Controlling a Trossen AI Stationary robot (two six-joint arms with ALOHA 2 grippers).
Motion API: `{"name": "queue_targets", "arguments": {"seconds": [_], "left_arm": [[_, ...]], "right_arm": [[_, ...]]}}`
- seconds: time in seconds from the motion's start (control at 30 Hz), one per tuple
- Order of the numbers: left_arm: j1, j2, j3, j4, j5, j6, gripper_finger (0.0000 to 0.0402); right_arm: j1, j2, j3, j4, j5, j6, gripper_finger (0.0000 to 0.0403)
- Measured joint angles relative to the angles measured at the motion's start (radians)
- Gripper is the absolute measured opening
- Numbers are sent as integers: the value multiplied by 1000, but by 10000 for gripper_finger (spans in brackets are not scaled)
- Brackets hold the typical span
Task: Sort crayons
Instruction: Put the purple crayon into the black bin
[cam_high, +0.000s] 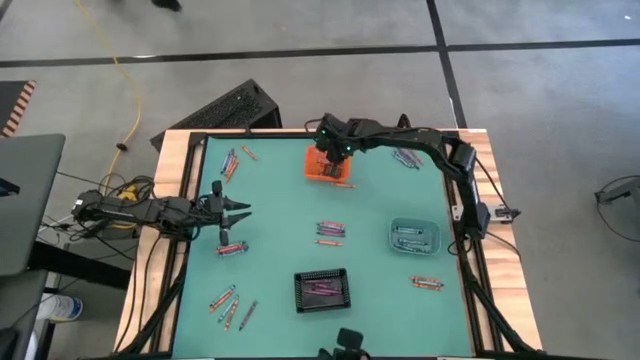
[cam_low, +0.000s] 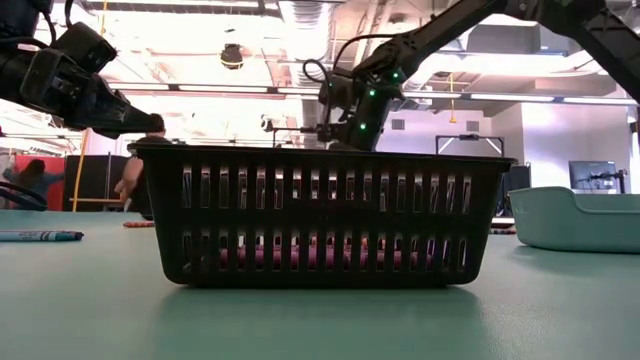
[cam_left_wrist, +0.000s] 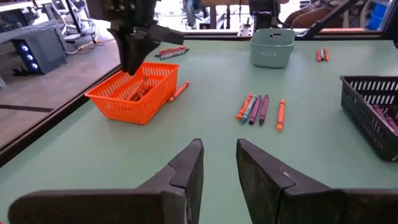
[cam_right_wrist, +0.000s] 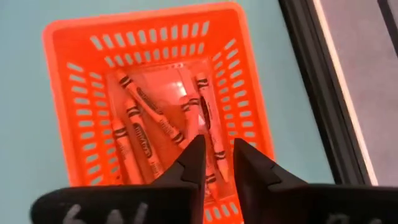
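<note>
Several orange crayons (cam_right_wrist: 144, 134) lie in the orange bin (cam_right_wrist: 74, 50), seen clearly only from the right wrist. The right gripper (cam_right_wrist: 216, 163) hangs over them, fingers slightly parted, holding nothing. The left gripper (cam_left_wrist: 219, 163) hovers empty, jaws ajar, at the table's left side. Loose crayons dot the green table (cam_high: 280, 215); the black bin (cam_low: 320, 215) fills the low view.

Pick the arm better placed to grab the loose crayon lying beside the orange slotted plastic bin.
Right, probably. The right gripper hangs directly over the orange bin, with that crayon just beside it. The left gripper waits across the table near other crayons.
</note>
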Motion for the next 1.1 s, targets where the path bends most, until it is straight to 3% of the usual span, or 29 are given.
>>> {"name": "queue_targets", "arguments": {"seconds": [0.17,0.37,0.53,0.67,0.87,1.1], "left_arm": [[0,0,0,0,0,0,86],[0,0,0,0,0,0,86],[0,0,0,0,1,0,86],[0,0,0,0,0,0,86],[0,0,0,0,1,0,86],[0,0,0,0,2,0,86]], "right_arm": [[15,-51,0,-40,1,57,103],[83,-158,0,-227,1,233,110],[213,-233,-1,-378,0,312,110],[352,-284,-60,-397,1,327,111],[571,-394,-294,-229,0,411,111],[783,-527,-634,285,54,523,111]]}}
